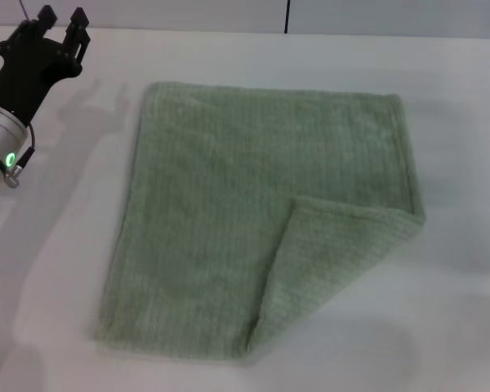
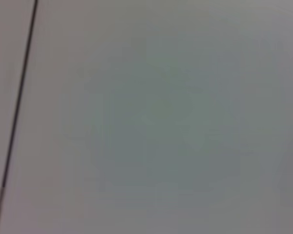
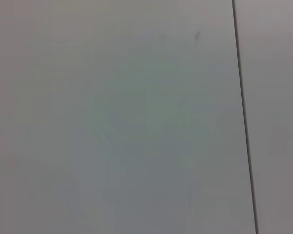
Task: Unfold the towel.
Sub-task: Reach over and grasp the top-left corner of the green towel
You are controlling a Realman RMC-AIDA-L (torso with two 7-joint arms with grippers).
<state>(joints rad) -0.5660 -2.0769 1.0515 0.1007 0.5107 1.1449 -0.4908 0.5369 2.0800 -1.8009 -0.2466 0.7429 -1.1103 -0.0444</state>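
Observation:
The pale sage-green towel (image 1: 229, 212) lies flat on the white table (image 1: 457, 327) in the middle of the head view. Its near right corner (image 1: 343, 253) is folded over onto the cloth as a triangular flap. My left gripper (image 1: 61, 26) is at the far left, raised above the table, well clear of the towel's far left corner, with its two black fingers apart and nothing between them. My right gripper is out of view. Both wrist views show only bare pale surface with a dark seam line.
A dark seam (image 1: 287, 16) runs up the back wall behind the table. Bare white tabletop surrounds the towel on all sides.

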